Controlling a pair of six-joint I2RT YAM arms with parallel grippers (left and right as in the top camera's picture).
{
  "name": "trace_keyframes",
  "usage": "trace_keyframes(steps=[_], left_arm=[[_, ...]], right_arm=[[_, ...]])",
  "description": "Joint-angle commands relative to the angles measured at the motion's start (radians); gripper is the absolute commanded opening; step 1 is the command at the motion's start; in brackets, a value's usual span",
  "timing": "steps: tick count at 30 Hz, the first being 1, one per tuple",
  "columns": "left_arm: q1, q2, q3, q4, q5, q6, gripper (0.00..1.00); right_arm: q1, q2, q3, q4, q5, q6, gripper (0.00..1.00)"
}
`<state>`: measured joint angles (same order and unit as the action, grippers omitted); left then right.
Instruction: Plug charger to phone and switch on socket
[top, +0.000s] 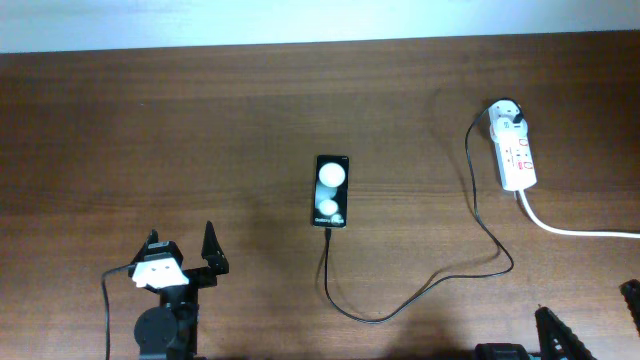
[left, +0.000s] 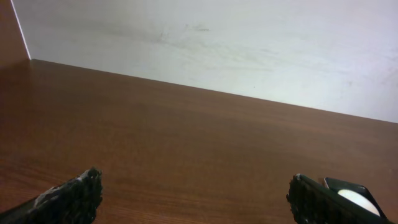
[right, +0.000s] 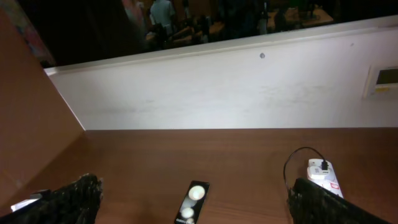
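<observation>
The black phone (top: 331, 190) lies face up mid-table, showing two white round patches. The thin black charger cable (top: 400, 305) runs from the phone's near end, where its tip touches, loops right and rises to its black plug head (top: 517, 122), which sits in the white socket strip (top: 518, 158) at the far right. My left gripper (top: 183, 248) is open and empty, near-left of the phone. My right gripper (top: 595, 315) is open and empty at the near right edge. The phone (right: 191, 202) and the socket (right: 323, 173) show in the right wrist view, and the phone's corner (left: 356, 196) in the left wrist view.
The socket's thick white cord (top: 580, 232) runs off the right edge. A white wall (left: 217, 43) stands behind the brown table (top: 200, 120). In the wrist views the left gripper's (left: 196, 199) and the right gripper's (right: 194, 180) fingers spread wide over bare wood.
</observation>
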<state>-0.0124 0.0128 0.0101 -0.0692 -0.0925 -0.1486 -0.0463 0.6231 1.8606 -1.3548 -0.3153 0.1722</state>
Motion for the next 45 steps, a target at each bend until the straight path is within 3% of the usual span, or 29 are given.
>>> trace_keyframes(steps=[1,9,15,21,26,31,37,45], left_arm=[[0.002,0.001,-0.001,-0.007,0.010,0.016,0.99],[0.002,0.001,-0.001,-0.007,0.010,0.016,0.99],[0.002,0.001,-0.001,-0.007,0.010,0.016,0.99],[0.002,0.001,-0.001,-0.007,0.010,0.016,0.99],[0.002,0.001,-0.001,-0.007,0.010,0.016,0.99],[0.002,0.001,-0.001,-0.007,0.010,0.016,0.99],[0.002,0.001,-0.001,-0.007,0.010,0.016,0.99],[0.002,0.001,-0.001,-0.007,0.010,0.016,0.99]], right_arm=[[0.008,0.005,-0.005,0.003,0.016,-0.011,0.99],[0.008,0.005,-0.019,-0.089,0.070,-0.031,0.99],[0.006,-0.032,-0.243,-0.037,0.196,-0.030,0.99],[0.006,-0.216,-0.592,0.206,0.308,-0.030,0.99],[0.006,-0.407,-0.976,0.575,0.328,-0.030,0.99],[0.006,-0.494,-1.213,0.714,0.328,-0.030,0.99],[0.006,-0.598,-1.404,0.937,0.328,-0.030,0.99],[0.006,-0.620,-1.507,1.068,0.328,-0.030,0.99]])
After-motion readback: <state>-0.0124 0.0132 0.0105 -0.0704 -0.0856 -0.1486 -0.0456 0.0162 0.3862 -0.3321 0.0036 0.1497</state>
